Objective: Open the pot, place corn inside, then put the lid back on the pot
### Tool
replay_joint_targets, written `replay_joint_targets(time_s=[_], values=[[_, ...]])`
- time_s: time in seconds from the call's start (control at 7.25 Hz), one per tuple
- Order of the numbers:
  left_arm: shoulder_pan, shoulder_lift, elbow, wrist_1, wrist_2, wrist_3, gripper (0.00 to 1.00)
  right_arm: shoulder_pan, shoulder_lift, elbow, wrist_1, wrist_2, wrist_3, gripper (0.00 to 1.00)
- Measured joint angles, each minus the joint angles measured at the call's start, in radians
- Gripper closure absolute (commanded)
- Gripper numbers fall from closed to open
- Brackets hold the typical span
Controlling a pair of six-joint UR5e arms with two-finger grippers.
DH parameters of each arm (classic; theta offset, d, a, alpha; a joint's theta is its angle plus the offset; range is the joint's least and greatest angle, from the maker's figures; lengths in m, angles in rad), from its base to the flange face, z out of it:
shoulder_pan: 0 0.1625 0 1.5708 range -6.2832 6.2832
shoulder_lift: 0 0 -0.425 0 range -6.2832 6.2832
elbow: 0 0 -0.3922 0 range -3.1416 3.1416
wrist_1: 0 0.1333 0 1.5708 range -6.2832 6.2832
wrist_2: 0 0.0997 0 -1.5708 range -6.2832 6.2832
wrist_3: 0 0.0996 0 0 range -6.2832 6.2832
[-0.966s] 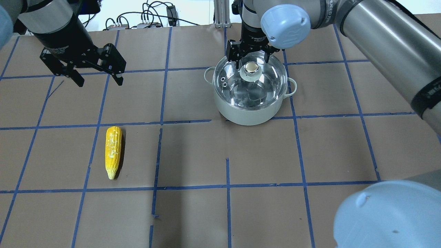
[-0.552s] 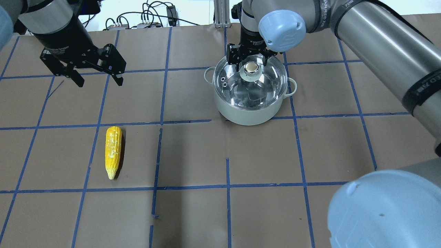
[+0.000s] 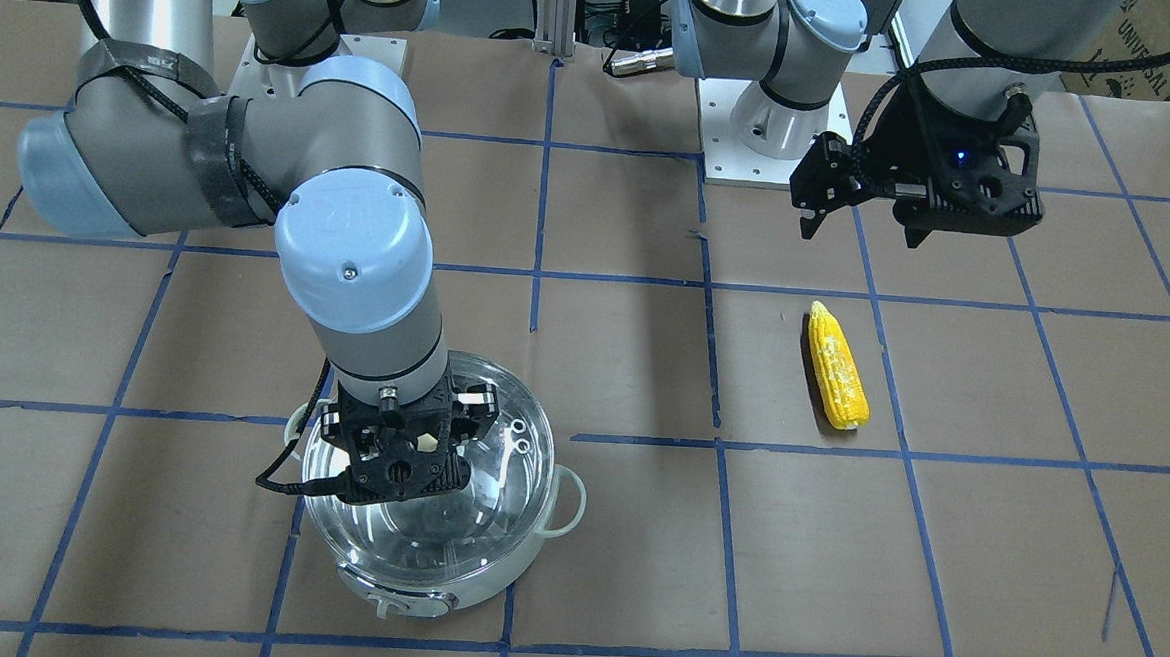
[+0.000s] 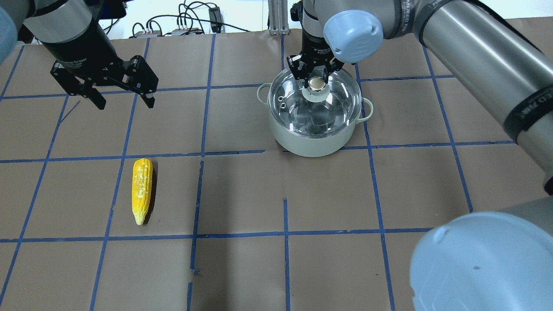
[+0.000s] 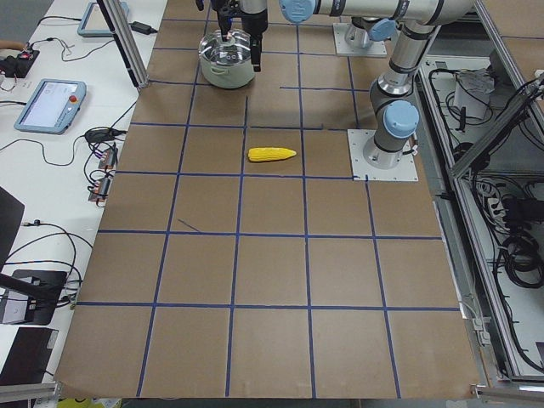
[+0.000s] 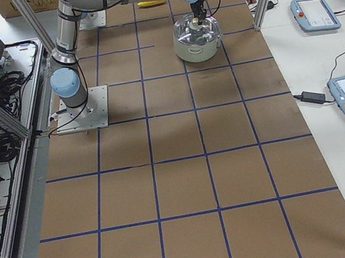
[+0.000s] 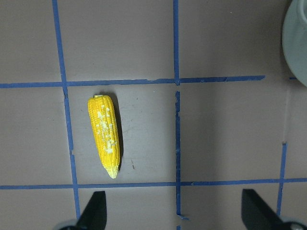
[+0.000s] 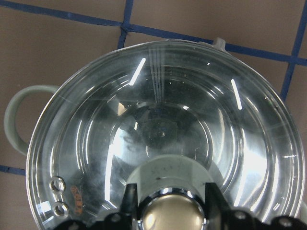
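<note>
The steel pot (image 4: 311, 142) with pale green handles stands at the back right of centre, with the glass lid (image 4: 322, 112) sitting on it. My right gripper (image 4: 316, 82) reaches straight down over the lid. Its fingers press on both sides of the tan-capped knob (image 8: 170, 213), as the right wrist view shows. The yellow corn (image 4: 141, 190) lies flat on the paper at the left, its point towards me. It also shows in the left wrist view (image 7: 105, 136). My left gripper (image 4: 125, 104) hangs open and empty, high above the table behind the corn.
Brown paper with a blue tape grid (image 4: 285, 233) covers the table. Cables and a metal post (image 4: 276, 17) lie at the far edge. The right arm's elbow (image 4: 484, 259) fills the near right corner of the overhead view.
My right gripper's fingers have closed in from a wide stance until they meet the lid's knob. The left arm, corn and pot have not moved.
</note>
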Motion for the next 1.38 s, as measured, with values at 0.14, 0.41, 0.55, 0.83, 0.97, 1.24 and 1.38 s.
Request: replay_joint_targets(time_s=[0.14, 0.41, 0.55, 0.83, 0.97, 1.24, 1.38], values=[[0.0, -0.001, 0.001, 0.0, 0.0, 0.0, 0.0, 0.0, 0.0, -0.001, 0.005, -0.001, -0.003, 0.57], [0.0, -0.002, 0.003, 0.001, 0.0, 0.0, 0.0, 0.002, -0.015, -0.016, 0.039, -0.002, -0.005, 0.57], [0.0, -0.002, 0.003, 0.0, 0.0, 0.001, 0.0, 0.0, -0.033, -0.046, 0.092, -0.002, -0.005, 0.59], [0.004, 0.0, -0.002, 0.003, -0.001, 0.01, 0.0, -0.013, -0.089, -0.129, 0.241, -0.001, -0.012, 0.6], [0.01, -0.005, -0.009, 0.007, -0.004, 0.023, 0.0, -0.017, -0.129, -0.147, 0.292, 0.0, -0.016, 0.6], [0.024, -0.059, -0.08, 0.069, -0.005, 0.062, 0.0, -0.021, -0.198, -0.133, 0.344, -0.002, -0.022, 0.6], [0.051, -0.081, -0.142, 0.141, -0.005, 0.079, 0.0, -0.029, -0.236, -0.093, 0.351, -0.002, -0.029, 0.6]])
